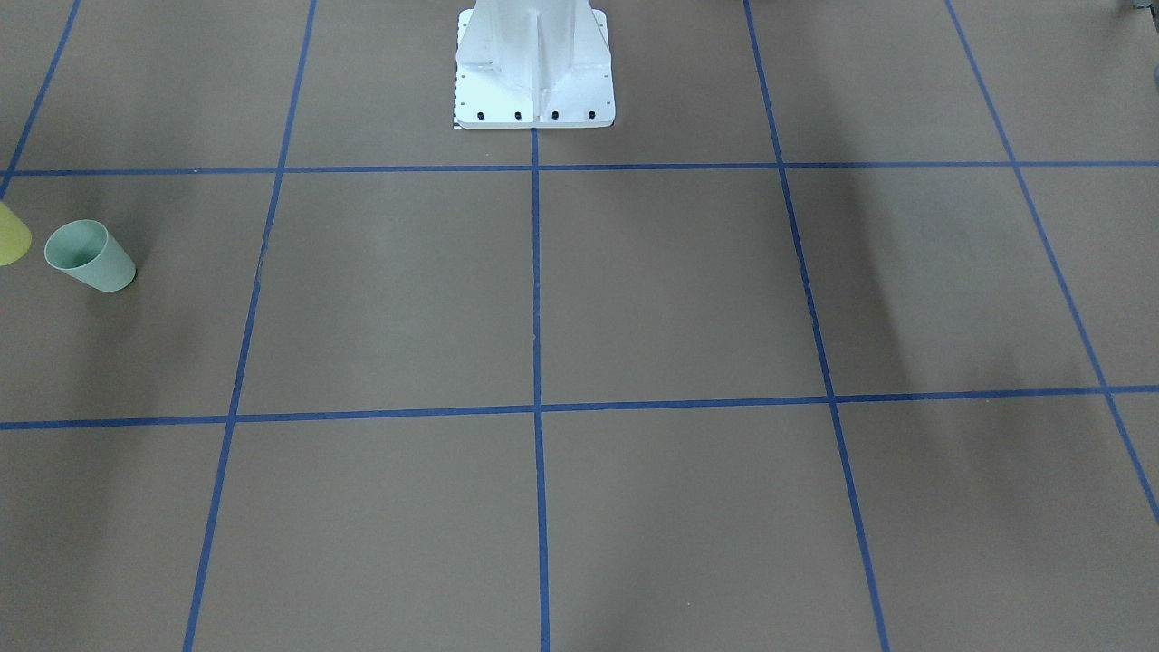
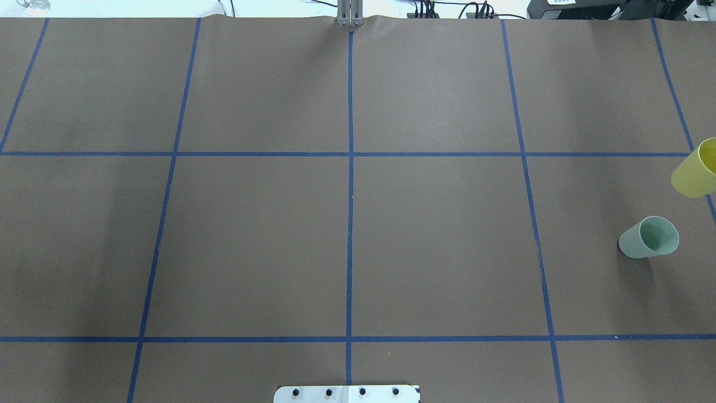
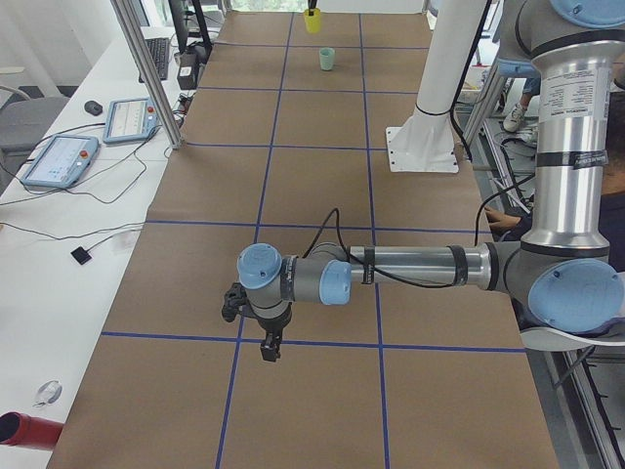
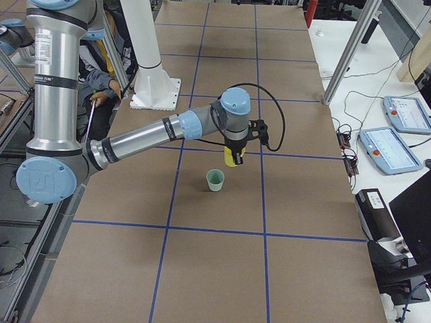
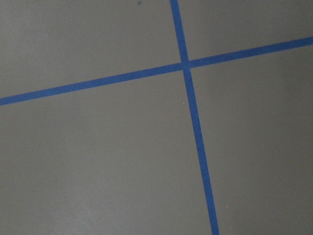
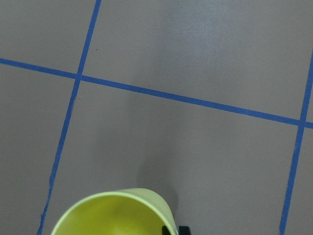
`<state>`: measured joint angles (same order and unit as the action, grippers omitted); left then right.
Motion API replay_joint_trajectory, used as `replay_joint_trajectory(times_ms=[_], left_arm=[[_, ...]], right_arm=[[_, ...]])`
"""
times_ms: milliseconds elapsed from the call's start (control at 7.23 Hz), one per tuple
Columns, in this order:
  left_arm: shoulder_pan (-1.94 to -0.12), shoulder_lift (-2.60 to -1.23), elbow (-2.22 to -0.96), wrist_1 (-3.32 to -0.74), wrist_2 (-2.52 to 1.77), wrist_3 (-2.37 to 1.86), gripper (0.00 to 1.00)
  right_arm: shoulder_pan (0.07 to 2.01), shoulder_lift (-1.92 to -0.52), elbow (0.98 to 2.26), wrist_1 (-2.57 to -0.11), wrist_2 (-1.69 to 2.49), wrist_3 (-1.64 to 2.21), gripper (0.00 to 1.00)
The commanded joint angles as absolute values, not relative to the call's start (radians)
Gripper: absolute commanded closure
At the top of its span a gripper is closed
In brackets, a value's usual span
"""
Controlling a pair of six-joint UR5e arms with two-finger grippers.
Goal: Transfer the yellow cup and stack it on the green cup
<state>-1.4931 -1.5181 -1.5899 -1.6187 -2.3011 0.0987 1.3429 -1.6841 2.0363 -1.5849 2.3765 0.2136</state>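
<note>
Yellow cup [image 2: 693,170]: at the table's [image 2: 251,235] right-hand end, held in the right claw [image 4: 232,159]. Its base looks clear of the surface.
Yellow cup, axis: long axis near vertical, mouth up, narrow base down. The right wrist view looks down into the open mouth at its lower edge.
Right claw: points straight down and is closed on the yellow cup at the rim. One dark fingertip [image 6: 169,229] shows against the rim's outside.
Green cup [image 2: 649,237]: stands upright on the table, mouth up, base down. It is near the yellow cup but apart from it, on the side towards the robot and slightly inward.
Left claw [image 3: 270,349]: points down over the table's left-hand end, well apart from both cups. Only the side view shows it, so whether its jaws are parted or closed cannot be told.
Left arm [image 3: 410,266]: stretched low and nearly level across the table.
Tape [image 5: 185,64]: blue lines divide the brown table into a grid. One crossing lies under the left wrist camera.
Base [image 1: 534,81]: white pedestal bolted at the table's robot-side edge, on the centre line.
</note>
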Motion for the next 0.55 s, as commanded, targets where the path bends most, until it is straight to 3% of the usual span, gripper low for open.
replay_joint_trajectory(times_ms=[0, 415], left_arm=[[-1.497, -1.509, -1.615, -1.609, -2.304, 0.098, 0.0], [-1.496, -1.48, -1.626, -1.623, -2.347, 0.1, 0.0]], right_arm=[[1.33, -1.793, 2.03, -1.484, 2.382, 0.224, 1.0], [1.24, -1.868, 1.973, -1.221, 2.395, 0.398, 1.0]])
